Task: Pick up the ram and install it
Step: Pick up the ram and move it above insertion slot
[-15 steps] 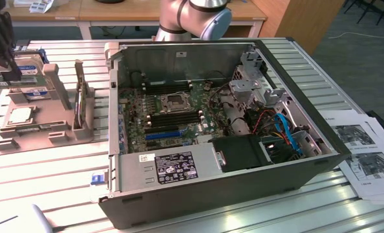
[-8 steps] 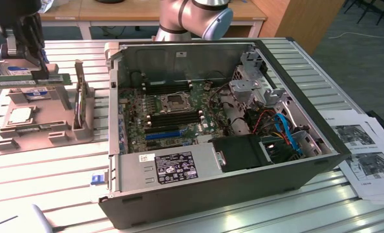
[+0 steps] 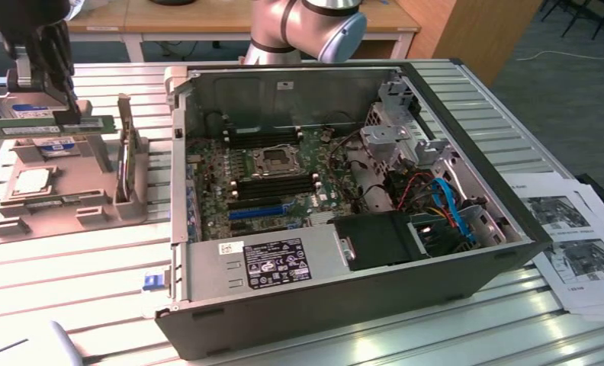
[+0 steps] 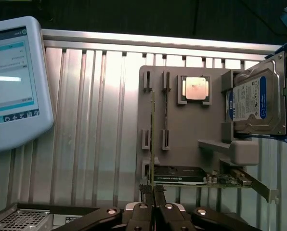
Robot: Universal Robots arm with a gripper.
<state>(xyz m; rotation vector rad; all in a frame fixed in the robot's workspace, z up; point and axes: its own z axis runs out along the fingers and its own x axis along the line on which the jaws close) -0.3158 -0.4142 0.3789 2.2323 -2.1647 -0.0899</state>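
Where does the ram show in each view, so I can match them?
Exterior view: the ram lies level in the gripper, above the grey parts tray, at that view's far left.
Wrist view: the ram shows edge-on, a thin strip running out from the gripper over the tray.
Shared landmark: the processor chip on the tray.

Strong overhead light throws white glare across the ribbed metal surface (image 3: 68,278), brightest at its near edge; the open computer case (image 3: 383,293) lies shadowed inside, and a tablet screen (image 4: 8,72) glows washed-out.
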